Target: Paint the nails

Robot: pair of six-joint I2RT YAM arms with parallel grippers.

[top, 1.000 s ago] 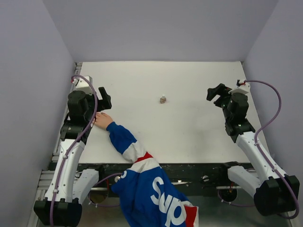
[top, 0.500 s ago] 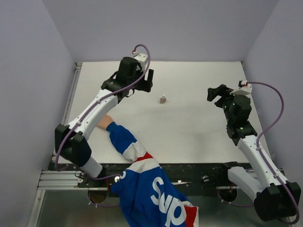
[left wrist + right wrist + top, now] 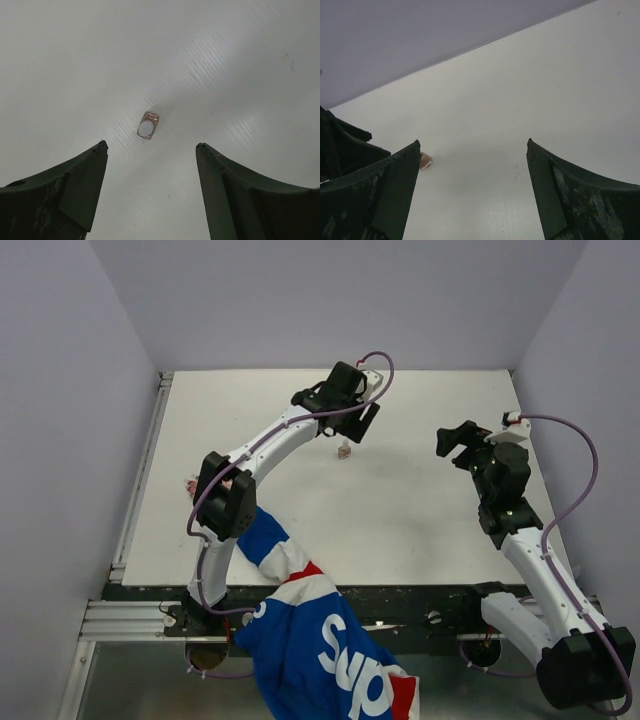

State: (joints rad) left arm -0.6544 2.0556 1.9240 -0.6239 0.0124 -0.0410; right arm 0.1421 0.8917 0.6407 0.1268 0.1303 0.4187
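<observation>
A small clear-and-pinkish polish bottle [image 3: 344, 451] stands mid-table. My left gripper [image 3: 352, 430] hovers just behind and above it, open and empty. In the left wrist view the bottle [image 3: 148, 125] lies on the white surface just beyond the gap between the open fingers [image 3: 82, 185]. A person's hand [image 3: 191, 483] rests at the table's left; my left arm's elbow covers most of it, and the nails cannot be made out. The blue, white and red sleeve [image 3: 275, 545] runs to the near edge. My right gripper [image 3: 455, 440] is open and empty at the right; the bottle [image 3: 425, 161] peeks past its left finger.
The white table [image 3: 420, 520] is walled in by lilac panels. My left arm [image 3: 265, 445] stretches diagonally from the near left toward the bottle. Its black gripper shows at the left of the right wrist view [image 3: 340, 145].
My left arm swung from the hand at the far left across the table to the bottle in the middle, gripper still open. The right arm barely moved.
</observation>
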